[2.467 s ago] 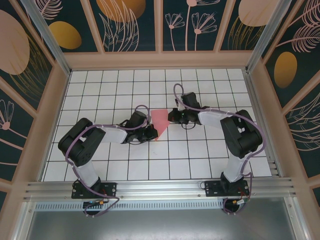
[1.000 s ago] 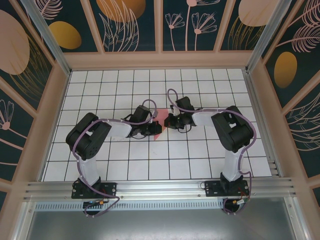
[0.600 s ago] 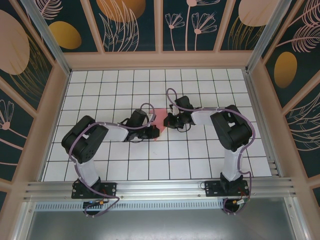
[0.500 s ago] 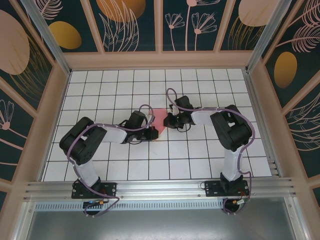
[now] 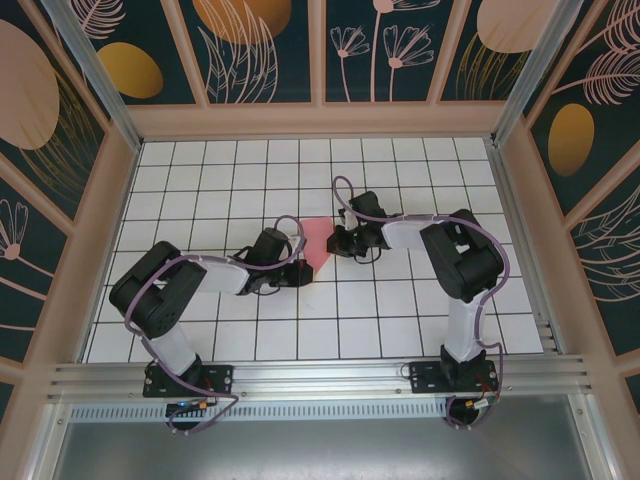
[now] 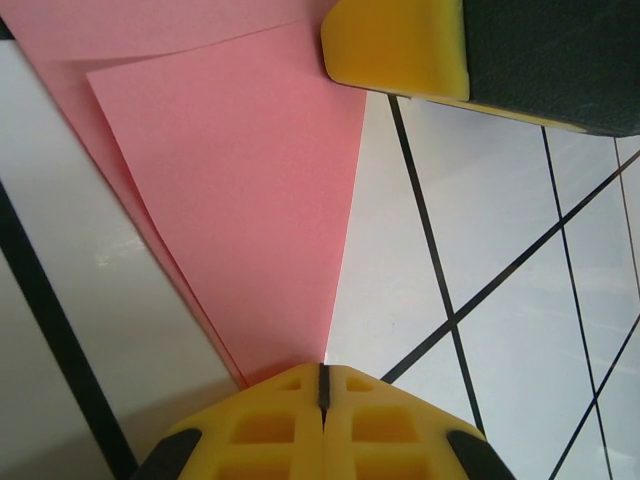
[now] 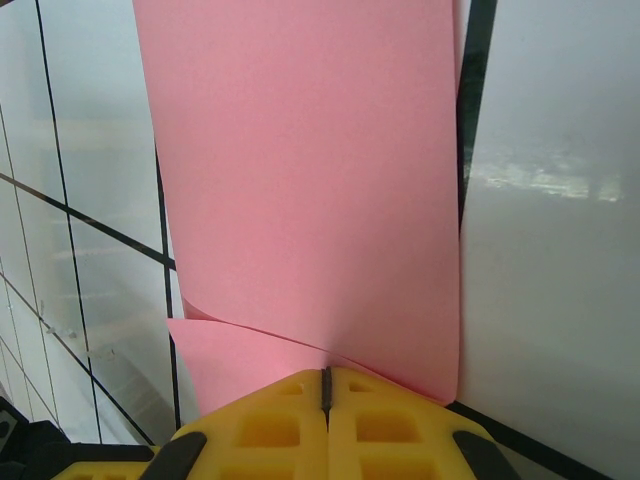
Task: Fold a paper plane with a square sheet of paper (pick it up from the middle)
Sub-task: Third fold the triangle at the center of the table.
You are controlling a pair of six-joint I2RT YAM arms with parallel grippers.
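Observation:
The pink sheet of paper (image 5: 318, 240) lies on the gridded table, folded into a narrow wedge with layered flaps (image 6: 240, 200). Its point faces the near side. My left gripper (image 5: 304, 268) is shut, its yellow fingertips (image 6: 290, 425) resting right at the wedge's point. My right gripper (image 5: 334, 243) is also shut and sits low on the paper's right edge, where two layers (image 7: 300, 180) overlap in front of its tips (image 7: 325, 378). One yellow finger of the right gripper (image 6: 400, 45) reaches into the top of the left wrist view. The paper is most likely pinched between each pair of jaws.
White tiles with black grid lines (image 5: 380, 300) surround the paper. Wooden side rails (image 5: 105, 220) and a patterned back wall (image 5: 320, 60) enclose the table. The arm bases stand on the metal rail (image 5: 320, 375) at the near edge.
My left gripper has slid back from over the paper toward its near point, uncovering more pink. The right gripper has moved down and a little sideways.

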